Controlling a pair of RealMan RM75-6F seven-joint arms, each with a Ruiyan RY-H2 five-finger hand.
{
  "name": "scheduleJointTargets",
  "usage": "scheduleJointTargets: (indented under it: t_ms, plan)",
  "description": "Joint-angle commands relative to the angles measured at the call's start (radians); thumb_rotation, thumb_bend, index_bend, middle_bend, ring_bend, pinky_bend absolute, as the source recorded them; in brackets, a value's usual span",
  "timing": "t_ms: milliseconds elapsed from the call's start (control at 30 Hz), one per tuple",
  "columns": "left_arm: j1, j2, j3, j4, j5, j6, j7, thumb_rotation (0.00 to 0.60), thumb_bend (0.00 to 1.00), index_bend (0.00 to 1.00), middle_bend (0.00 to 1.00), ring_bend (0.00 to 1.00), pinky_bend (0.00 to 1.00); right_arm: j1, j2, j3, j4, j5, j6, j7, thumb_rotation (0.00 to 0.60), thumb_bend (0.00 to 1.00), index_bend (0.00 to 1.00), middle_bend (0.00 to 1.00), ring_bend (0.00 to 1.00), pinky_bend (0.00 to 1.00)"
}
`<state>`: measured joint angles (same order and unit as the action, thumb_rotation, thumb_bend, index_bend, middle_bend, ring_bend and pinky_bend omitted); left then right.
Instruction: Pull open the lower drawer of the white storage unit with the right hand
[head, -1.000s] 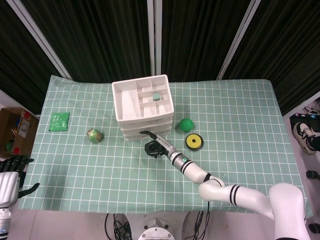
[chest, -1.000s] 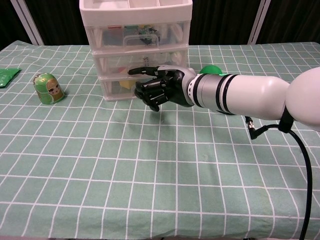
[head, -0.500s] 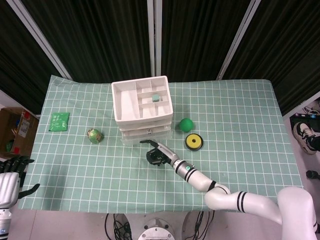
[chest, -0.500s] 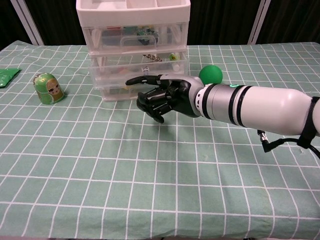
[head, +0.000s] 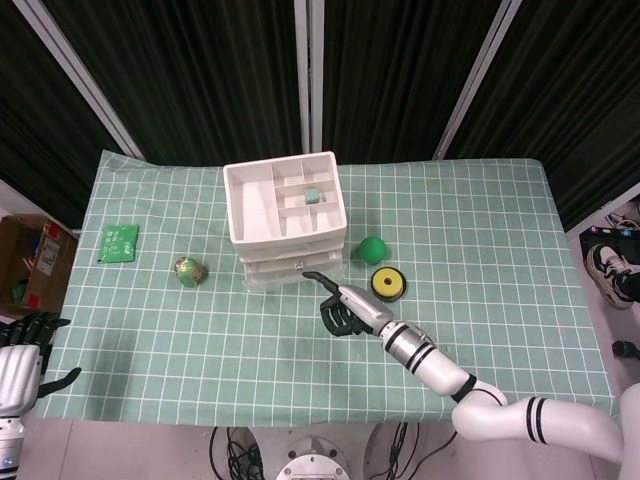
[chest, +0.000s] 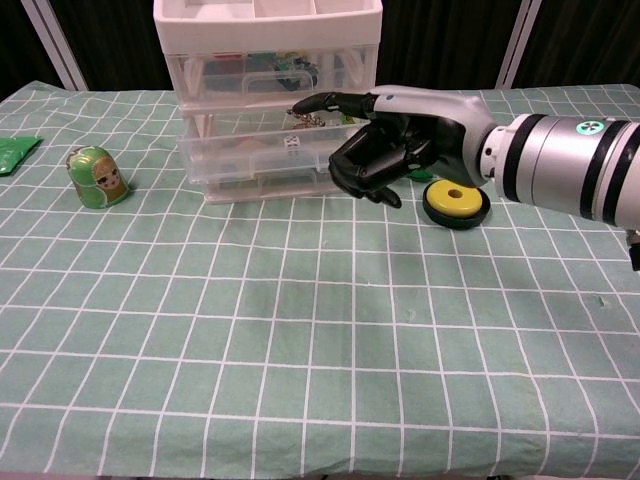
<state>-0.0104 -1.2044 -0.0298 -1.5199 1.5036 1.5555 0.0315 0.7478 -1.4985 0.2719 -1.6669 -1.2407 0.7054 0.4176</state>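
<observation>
Right hand (chest: 385, 150) sits in front of the white storage unit (head: 286, 215), off its right front corner, and I see its fingers curled in toward the palm with nothing between them, one finger reaching out straight toward the unit's front. From the head view the hand (head: 345, 308) hangs over the table (head: 500, 230) just clear of the unit, not touching it as far as I can tell.

The lower drawer (chest: 262, 164) is at the bottom of the stack, its clear front facing me in the chest view, with small items visible through it. I cannot tell from either view how far it is pulled out.

Just right of the hand lies a yellow and black disc (chest: 456, 201), and in the head view a green ball (head: 373, 248) sits beside the unit's right side. A green figurine (chest: 97, 177) stands left of the unit, and a green packet (head: 119, 242) lies further left near the table edge.

Left hand (head: 28, 338) is at the far left, off the table, fingers loosely apart and holding nothing.
</observation>
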Motion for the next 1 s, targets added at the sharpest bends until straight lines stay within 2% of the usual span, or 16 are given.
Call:
scheduleJointTargets:
  t_ms: [33,300,467,633,1000]
  plan:
    - [0.0,0.001,-0.001,-0.002,0.001,0.002,0.002,0.6,0.05,0.29,0.21,0.14,0.19,0.021,0.031,0.004,-0.006,0.083,-0.006,-0.08,0.6,0.59,0.05,0.7,0.7,0.77]
    - [0.005,0.003,0.001,-0.006,-0.005,0.003,0.004,0.6,0.05,0.29,0.21,0.14,0.19,0.082,0.008,-0.003,0.061,0.223,-0.038,-0.191,0.6,0.59,0.04,0.7,0.71,0.77]
    - [0.009,0.003,0.002,-0.004,-0.009,0.003,0.002,0.6,0.05,0.29,0.21,0.14,0.19,0.104,0.007,-0.018,0.072,0.284,-0.045,-0.246,0.6,0.59,0.13,0.7,0.71,0.78]
    - [0.007,0.0,0.0,-0.001,-0.012,-0.002,0.0,0.6,0.05,0.29,0.21,0.14,0.19,0.082,0.032,-0.029,0.021,0.261,-0.023,-0.244,0.6,0.59,0.23,0.7,0.72,0.78]
    - [-0.003,-0.007,-0.001,0.004,-0.011,-0.017,0.004,0.6,0.05,0.29,0.21,0.14,0.19,0.022,0.098,-0.078,-0.077,0.153,0.004,-0.219,0.6,0.59,0.25,0.7,0.72,0.78]
